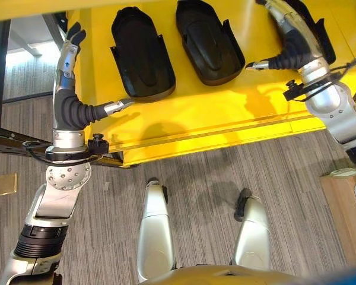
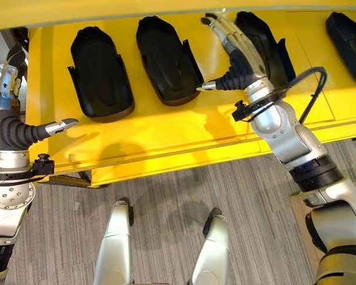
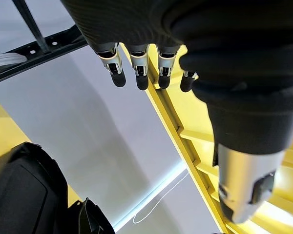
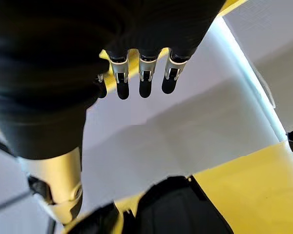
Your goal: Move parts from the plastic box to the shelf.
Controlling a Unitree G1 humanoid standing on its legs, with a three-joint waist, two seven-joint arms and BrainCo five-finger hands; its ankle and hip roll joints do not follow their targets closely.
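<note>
- Yellow shelf [image 1: 225, 116] spreads across the left eye view, and on it lie black moulded parts side by side: one part [image 1: 141, 53] toward our left, a second part [image 1: 206, 40] just beside it. Our left robot hand [image 1: 71, 50] stands at the shelf's left edge with fingers straight and its thumb stretched toward the first part, holding nothing.
- Moving to the right eye view, we see the same two parts, a third part [image 2: 267, 44] partly behind our right robot hand [image 2: 237, 44], and a fourth part [image 2: 350, 35] at the far right edge. The right robot hand lies over the third part with fingers stretched out; we cannot tell whether it touches it.
- From the left wrist view, the left robot hand's fingers [image 3: 141, 78] hang straight and relaxed with nothing between them; a black part [image 3: 24, 190] sits nearby on the shelf.
- From the right wrist view, the right robot hand's fingers [image 4: 144, 83] are likewise straight and empty, with a black part [image 4: 176, 204] below them on yellow.
- We judge that a part has just been set down. To do this step well, we would lift both robot hands straight up and clear, so no fingertip drags a part out of its row, then turn back for the next part.
</note>
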